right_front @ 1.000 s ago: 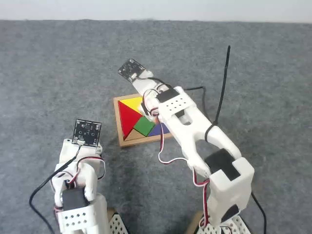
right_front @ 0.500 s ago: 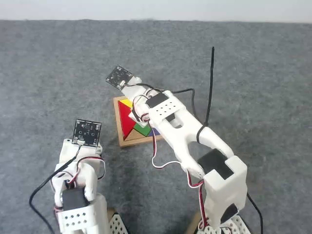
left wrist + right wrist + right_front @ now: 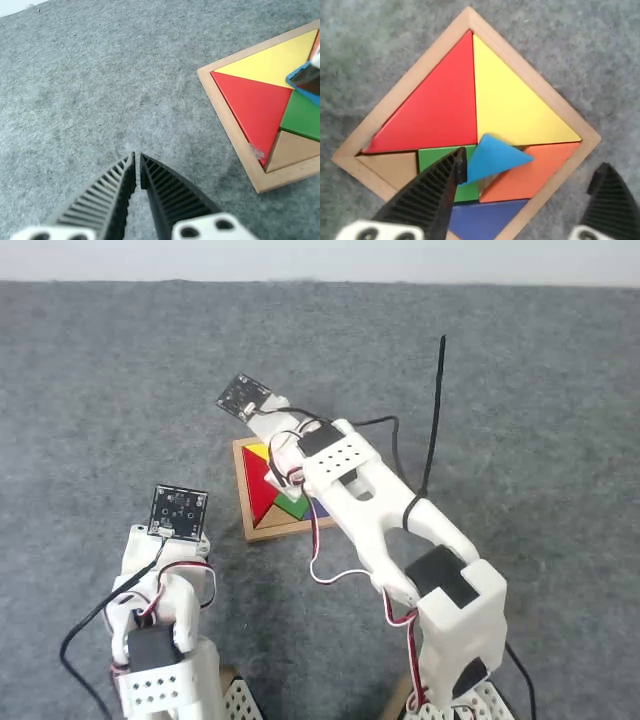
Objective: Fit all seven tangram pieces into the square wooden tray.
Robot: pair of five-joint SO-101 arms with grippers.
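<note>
The square wooden tray (image 3: 537, 86) holds a red triangle (image 3: 435, 105), a yellow triangle (image 3: 512, 100), an orange piece (image 3: 530, 172), a green square (image 3: 432, 155), a tan triangle (image 3: 395, 167) and a dark blue piece (image 3: 490, 215). A light blue triangle (image 3: 492, 155) lies tilted over the middle of the tray, casting a shadow, against one fingertip of my right gripper (image 3: 530, 165), which is open just above it. In the high view the right arm (image 3: 340, 465) stretches over the tray (image 3: 243, 490). My left gripper (image 3: 137, 159) is shut and empty over the felt, apart from the tray (image 3: 231, 125).
Grey felt (image 3: 120, 370) covers the whole table around the tray. The left arm (image 3: 160, 580) sits folded near the front edge. A black cable (image 3: 435, 410) rises off the right arm.
The right arm swung left across the tray during the first half second, then held almost still. The left arm has not moved.
</note>
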